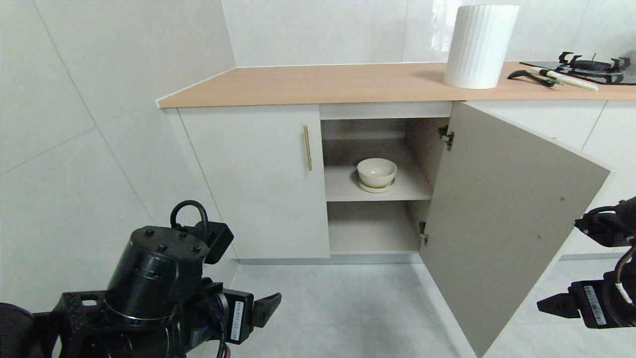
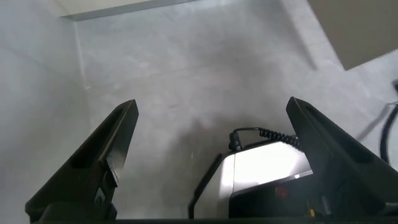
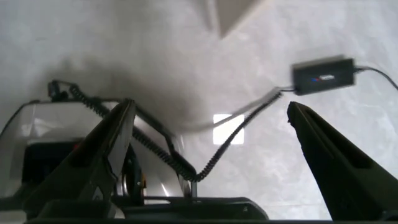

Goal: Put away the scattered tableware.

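One cream ceramic bowl (image 1: 376, 171) sits on a small cream saucer (image 1: 376, 188), both on the upper shelf (image 1: 343, 188) of the pale under-counter cabinet. Right cabinet door (image 1: 502, 219) swung wide open. Left cabinet door (image 1: 253, 179) shut, with a slim brass bar handle (image 1: 307, 147) upright near its inner edge.

Tan wooden countertop (image 1: 323, 82) above. Tall white ribbed cylinder (image 1: 479, 45) stands on it. Beside it lie a black-handled utensil (image 1: 529, 76) and a cream-handled utensil (image 1: 571, 79), by the black gas hob (image 1: 594, 64).

Left gripper (image 2: 211, 104) low over the grey tiled floor (image 1: 348, 308), fingers spread wide, holding nothing. Right gripper (image 3: 211, 107) low by the open door's outer face, fingers likewise apart and bare. Both well apart from the bowl.
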You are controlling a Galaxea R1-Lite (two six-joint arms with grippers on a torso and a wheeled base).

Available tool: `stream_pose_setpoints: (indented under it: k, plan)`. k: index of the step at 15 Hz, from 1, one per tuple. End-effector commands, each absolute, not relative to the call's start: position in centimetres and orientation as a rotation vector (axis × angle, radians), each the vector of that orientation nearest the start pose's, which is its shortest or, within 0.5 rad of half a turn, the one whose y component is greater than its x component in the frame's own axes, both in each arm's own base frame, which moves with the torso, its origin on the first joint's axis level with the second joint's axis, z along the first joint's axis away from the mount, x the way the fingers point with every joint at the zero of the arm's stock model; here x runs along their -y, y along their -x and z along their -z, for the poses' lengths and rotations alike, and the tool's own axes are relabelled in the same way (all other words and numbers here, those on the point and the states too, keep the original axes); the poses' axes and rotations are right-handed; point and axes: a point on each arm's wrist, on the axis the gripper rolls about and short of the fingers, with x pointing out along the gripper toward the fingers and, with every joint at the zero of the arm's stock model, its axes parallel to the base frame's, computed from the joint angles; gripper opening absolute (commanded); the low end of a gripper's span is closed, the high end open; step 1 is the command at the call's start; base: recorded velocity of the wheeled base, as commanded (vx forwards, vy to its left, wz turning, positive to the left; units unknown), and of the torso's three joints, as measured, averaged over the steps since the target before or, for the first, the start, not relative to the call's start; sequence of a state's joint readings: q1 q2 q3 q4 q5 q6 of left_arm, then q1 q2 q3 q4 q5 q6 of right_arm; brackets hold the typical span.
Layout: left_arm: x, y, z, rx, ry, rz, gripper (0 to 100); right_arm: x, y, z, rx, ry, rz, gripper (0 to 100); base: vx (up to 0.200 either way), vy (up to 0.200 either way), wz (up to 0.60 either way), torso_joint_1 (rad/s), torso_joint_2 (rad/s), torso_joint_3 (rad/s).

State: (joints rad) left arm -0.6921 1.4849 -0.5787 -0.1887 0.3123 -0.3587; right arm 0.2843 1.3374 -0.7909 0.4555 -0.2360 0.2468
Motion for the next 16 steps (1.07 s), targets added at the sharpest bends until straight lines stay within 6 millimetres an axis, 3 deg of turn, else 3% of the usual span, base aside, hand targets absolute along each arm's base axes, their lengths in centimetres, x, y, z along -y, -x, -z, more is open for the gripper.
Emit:
stream_pose_setpoints:
  k: [1, 3, 8, 10, 12, 16]
  plan:
    - [13.4, -17.2, -14.1, -0.684, -0.005, 0.242, 100, -3.4, -18.0, -17.7, -0.983, 0.003, 0.135, 100, 0.0, -0.2, 0.0, 0.007, -0.01, 0.007]
    - [13.4, -17.3, -14.1, -0.685, -0.005, 0.242, 100, -1.4, -19.3, -17.8, -0.986, -0.034, 0.206, 100, 0.0, -0.2, 0.0, 0.005, 0.0, 0.002]
    - [13.4, -17.3, -14.1, -0.686, -0.005, 0.243, 100, 2.5, -22.2, -18.6, -0.923, -0.165, 0.339, 100, 0.0, 0.0, 0.0, 0.0, 0.0, 0.0]
    - [13.4, -17.3, -14.1, -0.687, -0.006, 0.243, 100, 2.9, -23.6, -18.2, -0.876, -0.211, 0.366, 100, 0.0, 0.0, 0.0, 0.0, 0.0, 0.0]
    - [13.4, -17.3, -14.1, -0.686, -0.004, 0.243, 100, 3.2, -26.3, -16.8, -0.787, -0.335, 0.413, 100, 0.0, 0.0, 0.0, 0.0, 0.0, 0.0]
    - [13.4, -17.2, -14.2, -0.683, -0.002, 0.243, 100, 3.1, -28.7, -14.9, -0.749, -0.417, 0.434, 100, 0.0, 0.0, 0.0, 0.0, 0.0, 0.0]
